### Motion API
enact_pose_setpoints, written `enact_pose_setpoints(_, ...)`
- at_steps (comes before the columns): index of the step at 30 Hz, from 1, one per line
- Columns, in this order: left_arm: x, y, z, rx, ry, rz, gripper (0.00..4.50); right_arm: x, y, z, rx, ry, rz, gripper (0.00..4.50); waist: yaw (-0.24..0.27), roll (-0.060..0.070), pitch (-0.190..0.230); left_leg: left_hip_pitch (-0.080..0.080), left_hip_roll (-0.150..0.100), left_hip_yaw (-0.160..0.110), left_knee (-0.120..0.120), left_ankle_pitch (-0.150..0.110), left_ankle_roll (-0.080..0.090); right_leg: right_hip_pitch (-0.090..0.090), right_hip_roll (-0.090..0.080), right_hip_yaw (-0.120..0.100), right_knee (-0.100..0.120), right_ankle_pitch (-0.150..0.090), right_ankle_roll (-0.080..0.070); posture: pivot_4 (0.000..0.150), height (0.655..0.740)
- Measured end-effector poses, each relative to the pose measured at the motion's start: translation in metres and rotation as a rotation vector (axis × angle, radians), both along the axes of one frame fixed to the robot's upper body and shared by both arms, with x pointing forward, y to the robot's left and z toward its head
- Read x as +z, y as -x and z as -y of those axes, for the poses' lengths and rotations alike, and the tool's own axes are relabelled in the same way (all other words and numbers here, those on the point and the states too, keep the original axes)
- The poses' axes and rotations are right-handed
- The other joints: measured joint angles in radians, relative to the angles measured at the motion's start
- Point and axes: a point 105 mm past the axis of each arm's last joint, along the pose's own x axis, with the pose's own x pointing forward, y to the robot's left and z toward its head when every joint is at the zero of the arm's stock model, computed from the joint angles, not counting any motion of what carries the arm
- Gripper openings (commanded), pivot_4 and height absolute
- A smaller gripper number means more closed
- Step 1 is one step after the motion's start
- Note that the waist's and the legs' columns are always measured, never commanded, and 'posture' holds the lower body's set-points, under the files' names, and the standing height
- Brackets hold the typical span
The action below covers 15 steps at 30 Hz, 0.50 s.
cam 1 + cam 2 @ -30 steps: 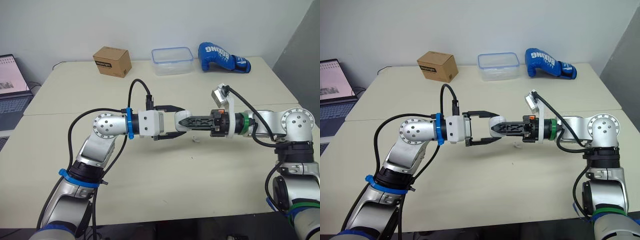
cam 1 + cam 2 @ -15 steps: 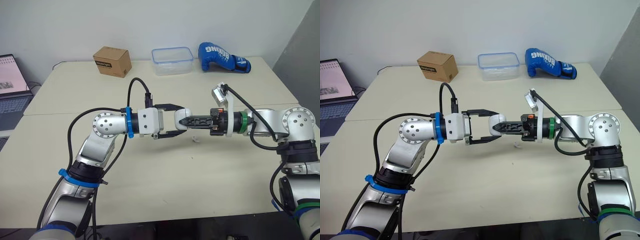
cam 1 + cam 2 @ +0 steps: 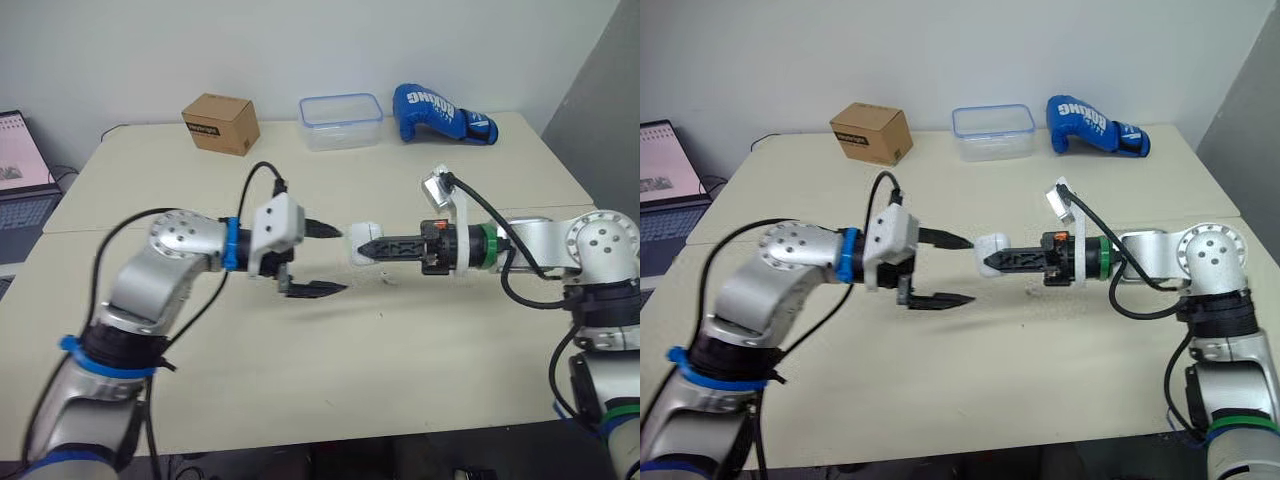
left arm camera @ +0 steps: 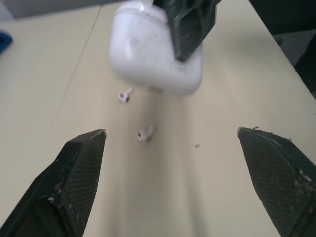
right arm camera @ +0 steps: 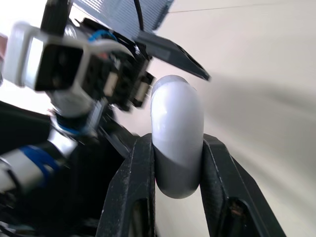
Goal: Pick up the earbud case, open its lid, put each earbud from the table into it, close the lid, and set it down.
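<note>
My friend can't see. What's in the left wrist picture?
A white earbud case hangs above the table, pinched by the right gripper's fingers. Two tiny earbuds lie on the table, and the left gripper is wide open.

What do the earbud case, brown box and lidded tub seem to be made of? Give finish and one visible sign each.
The case: probably hard plastic, glossy white; soft highlights on its rounded shell.
The box: likely cardboard, matt brown; flat faces, sharp edges, printed label.
The tub: apparently clear plastic, blue-rimmed lid; its walls look see-through.
</note>
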Motion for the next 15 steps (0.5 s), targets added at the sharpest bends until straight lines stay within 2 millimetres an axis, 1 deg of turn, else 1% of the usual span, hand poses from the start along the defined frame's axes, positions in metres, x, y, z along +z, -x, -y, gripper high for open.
enact_pose_setpoints(3, 0.010, -0.003, -0.006, 0.024, -0.020, -0.063, 4.46, -0.003, -0.003, 0.001, 0.064, 0.152, 0.191, 0.80, -0.002, 0.000, 0.000, 0.000, 0.000, 0.000, 0.000, 0.000, -0.001, 0.000, 0.000, 0.000, 0.000, -0.001, 0.001, 0.150, 0.7307)
enact_pose_setpoints(8, 0.011, -0.014, -0.009, 0.076, -0.042, -0.138, 4.46, -0.018, -0.006, 0.001, 0.229, 0.368, 0.430, 0.80, -0.010, 0.000, 0.000, 0.000, 0.000, 0.000, 0.000, 0.001, -0.001, 0.000, 0.000, 0.000, 0.000, -0.001, 0.001, 0.150, 0.7307)
enact_pose_setpoints(12, 0.005, -0.017, -0.005, 0.060, -0.066, -0.174, 4.46, -0.028, -0.003, -0.005, 0.343, 0.441, 0.511, 0.80, -0.012, 0.000, 0.000, 0.000, 0.000, 0.000, 0.000, 0.001, -0.001, -0.001, 0.000, 0.000, 0.000, -0.001, 0.001, 0.150, 0.7307)
enact_pose_setpoints(15, 0.000, -0.017, 0.003, 0.030, -0.072, -0.194, 3.84, -0.028, -0.002, -0.016, 0.398, 0.448, 0.552, 0.80, -0.011, 0.000, 0.000, 0.000, 0.000, 0.000, 0.000, 0.001, -0.002, -0.001, 0.000, 0.000, 0.000, -0.001, 0.001, 0.150, 0.7307)
